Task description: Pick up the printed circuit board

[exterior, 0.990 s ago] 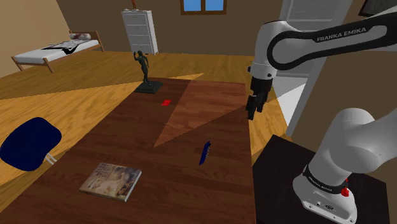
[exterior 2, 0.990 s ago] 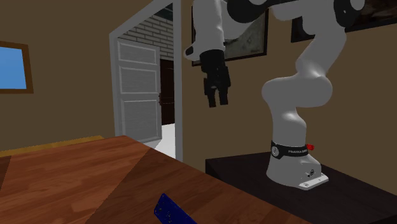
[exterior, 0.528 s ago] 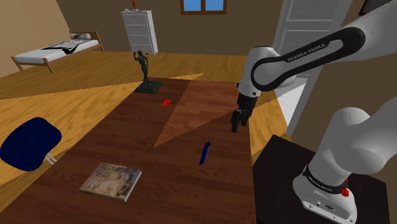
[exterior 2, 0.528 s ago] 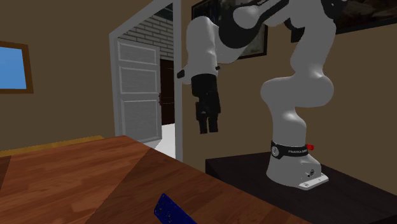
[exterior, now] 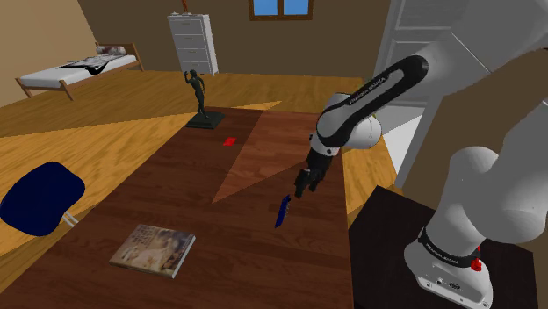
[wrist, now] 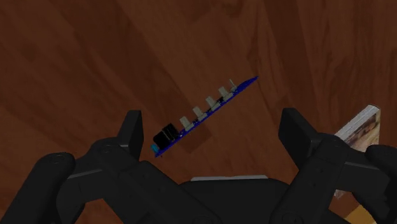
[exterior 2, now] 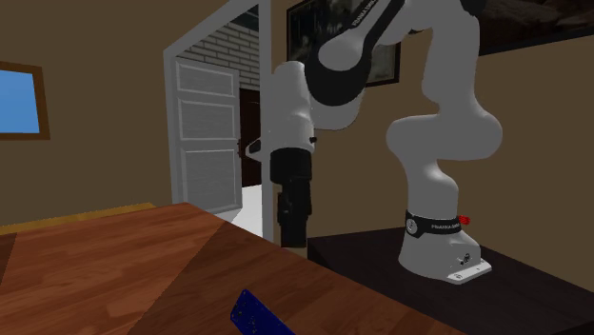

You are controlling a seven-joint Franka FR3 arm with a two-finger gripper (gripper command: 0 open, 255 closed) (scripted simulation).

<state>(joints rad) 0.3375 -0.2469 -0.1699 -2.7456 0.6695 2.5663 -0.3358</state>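
Wooden table [exterior: 176, 189]; bed [exterior: 77, 70]; white dresser [exterior: 194, 42]

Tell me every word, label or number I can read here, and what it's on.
"FRANKA EMIKA": on the arm's dark band.
Base ring: white lettering, too small to read.
Book: cover too blurred to read.
Board: no readable marking.

The shoulder view looks down from beside the stand [exterior: 386, 219], over the whole table [exterior: 246, 263] toward the far bed [exterior: 75, 70]. The second exterior view sits low and near, facing the stand across the table's edge. The wrist view looks closely down at the tabletop. All share the blue circuit board [exterior: 282, 211].
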